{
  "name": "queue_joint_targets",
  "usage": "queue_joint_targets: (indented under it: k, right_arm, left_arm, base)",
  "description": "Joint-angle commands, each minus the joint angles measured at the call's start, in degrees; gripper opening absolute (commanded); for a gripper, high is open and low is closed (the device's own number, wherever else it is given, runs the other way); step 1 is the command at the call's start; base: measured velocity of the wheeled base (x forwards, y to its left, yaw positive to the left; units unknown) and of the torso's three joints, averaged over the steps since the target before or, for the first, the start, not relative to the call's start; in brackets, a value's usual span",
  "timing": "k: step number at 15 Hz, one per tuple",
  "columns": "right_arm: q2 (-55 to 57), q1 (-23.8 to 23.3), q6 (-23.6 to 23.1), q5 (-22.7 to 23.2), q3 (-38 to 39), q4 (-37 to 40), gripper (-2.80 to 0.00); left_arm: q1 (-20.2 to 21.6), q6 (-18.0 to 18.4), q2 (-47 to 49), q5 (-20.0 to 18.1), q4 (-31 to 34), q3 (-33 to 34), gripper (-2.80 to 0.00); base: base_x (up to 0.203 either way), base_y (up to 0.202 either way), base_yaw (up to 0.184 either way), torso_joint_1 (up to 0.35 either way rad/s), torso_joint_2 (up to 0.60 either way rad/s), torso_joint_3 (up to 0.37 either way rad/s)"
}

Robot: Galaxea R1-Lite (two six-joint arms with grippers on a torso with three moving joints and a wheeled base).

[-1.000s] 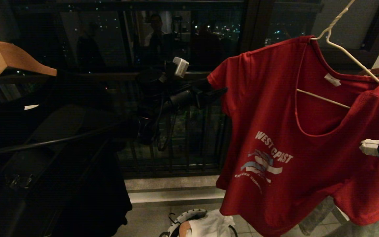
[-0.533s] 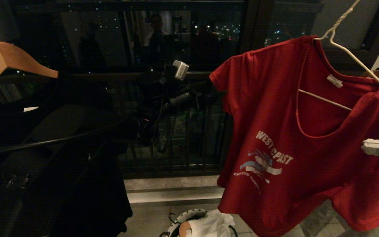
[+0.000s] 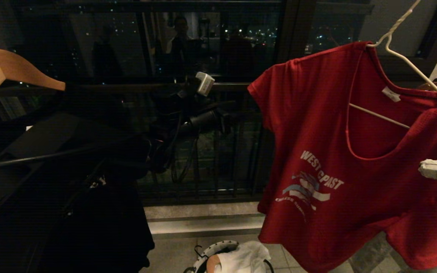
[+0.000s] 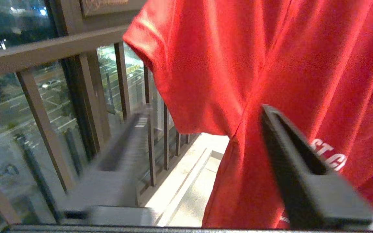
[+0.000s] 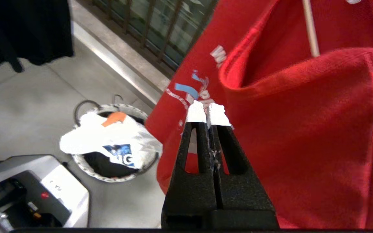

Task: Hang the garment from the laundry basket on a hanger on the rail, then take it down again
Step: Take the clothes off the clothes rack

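We see open room between the black clothes (image 3: 70,212) at left and the red T-shirt (image 3: 355,182) at right, which hangs skewed on the white hanger (image 3: 408,62), "WEST COAST" on its chest. Our left gripper (image 4: 206,129) is spread, apart from the sleeve; our right gripper (image 5: 208,113) is pressed together beside the shirt. The basket (image 3: 211,252) sits on the tiled floor (image 3: 173,254) below.
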Motion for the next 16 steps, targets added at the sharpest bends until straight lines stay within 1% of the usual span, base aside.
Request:
queue_joint_targets:
  k: [1, 2, 4, 6, 8, 10, 11, 13, 14, 16]
  right_arm:
    - [0.64, -0.89, -0.22, -0.22, -0.11, 0.04, -2.8]
    - [1.28, -2.39, -0.19, -0.72, -0.27, -0.35, -2.8]
    - [2.94, -5.25, 0.06, -1.41, 0.38, -5.65, -2.8]
    - [3.59, -7.02, 0.21, -1.85, 1.08, -8.44, -2.8]
    - [3.7, -8.17, 0.2, -1.79, 1.13, -8.8, -2.8]
    - [4.74, -9.63, 0.21, -1.88, 0.9, -9.58, -2.8]
    - [5.24, -10.23, 0.23, -1.88, 1.02, -10.59, -2.8]
    - [5.55, -10.65, 0.29, -1.88, 1.06, -11.38, -2.8]
    - [5.58, -10.71, 0.29, -1.88, 1.06, -11.38, -2.8]
    - [5.7, -10.71, 0.29, -1.88, 0.97, -11.38, -2.8]
  left_arm:
    - [0.0, -0.13, -1.4, -0.2, -0.24, 0.39, -2.8]
    - [0.03, -0.1, -1.61, -0.17, -0.24, 0.66, -2.8]
    - [0.03, -0.1, -1.99, -0.11, -0.24, 1.27, -2.8]
    - [0.03, -0.1, -1.99, -0.11, -0.16, 1.41, -2.8]
    - [0.03, -0.1, -2.08, -0.03, -0.13, 1.61, -2.8]
    - [0.03, -0.03, -2.46, 1.01, 2.3, 1.53, -2.8]
    - [-0.04, 0.54, -3.28, 1.72, 5.03, 1.59, -2.8]
    - [-0.06, 4.03, -4.17, 3.3, 9.65, 1.55, -2.8]
    - [-0.06, 5.31, -4.11, 4.5, 10.13, 1.5, -2.8]
    - [-0.15, 5.53, -3.86, 5.87, 10.21, 1.39, -2.8]
  base:
    - [0.0, 0.0, 0.0, 0.0, 0.0, 0.0]
    - [0.0, 0.0, 0.0, 0.0, 0.0, 0.0]
    - [0.0, 0.0, 0.0, 0.0, 0.0, 0.0]
    - [0.0, 0.0, 0.0, 0.0, 0.0, 0.0]
    - [0.0, 0.0, 0.0, 0.0, 0.0, 0.0]
    - [0.0, 0.0, 0.0, 0.0, 0.0, 0.0]
    - [0.0, 0.0, 0.0, 0.0, 0.0, 0.0]
    - [0.0, 0.0, 0.0, 0.0, 0.0, 0.0]
    - [0.0, 0.0, 0.0, 0.0, 0.0, 0.0]
    - [0.0, 0.0, 0.0, 0.0, 0.0, 0.0]
